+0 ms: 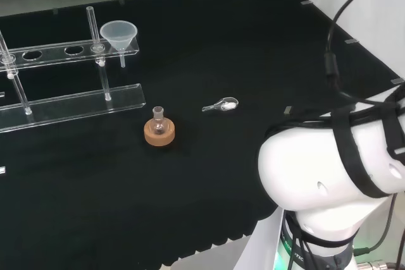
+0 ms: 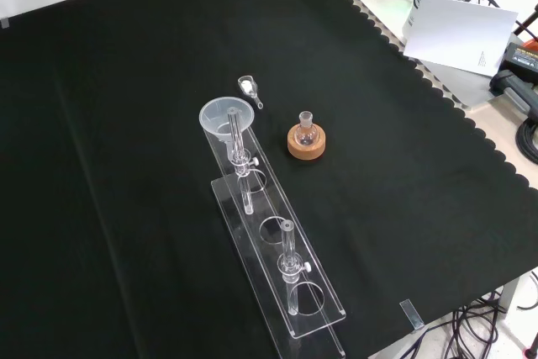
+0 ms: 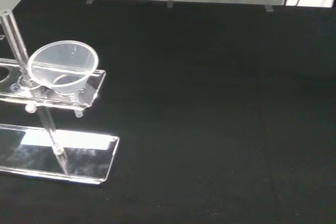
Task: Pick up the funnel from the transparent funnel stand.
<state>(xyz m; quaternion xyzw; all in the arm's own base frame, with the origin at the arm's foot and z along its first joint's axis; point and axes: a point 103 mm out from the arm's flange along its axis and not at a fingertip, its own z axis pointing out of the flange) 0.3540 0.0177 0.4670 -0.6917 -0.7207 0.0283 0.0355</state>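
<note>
Black cloth covers the tabletop (image 1: 266, 42), with a scalloped edge along one side. On it stands a clear stand (image 1: 69, 96): a base plate, thin upright posts and an upper shelf with round holes. The funnel (image 1: 119, 35) sits upright in the hole at the shelf's end, its wide mouth up and its stem pointing down through the shelf; in the head view this is the stand's right end, in the front view its far end. Near the stand, a small round flask (image 1: 158, 124) rests on a cork ring (image 1: 159, 136). A small clear scoop (image 1: 221, 104) lies on the cloth, apart from both. The arm's white link (image 1: 329, 175) sits at the head view's right. Whether the fingers are open or closed, I cannot tell.
</note>
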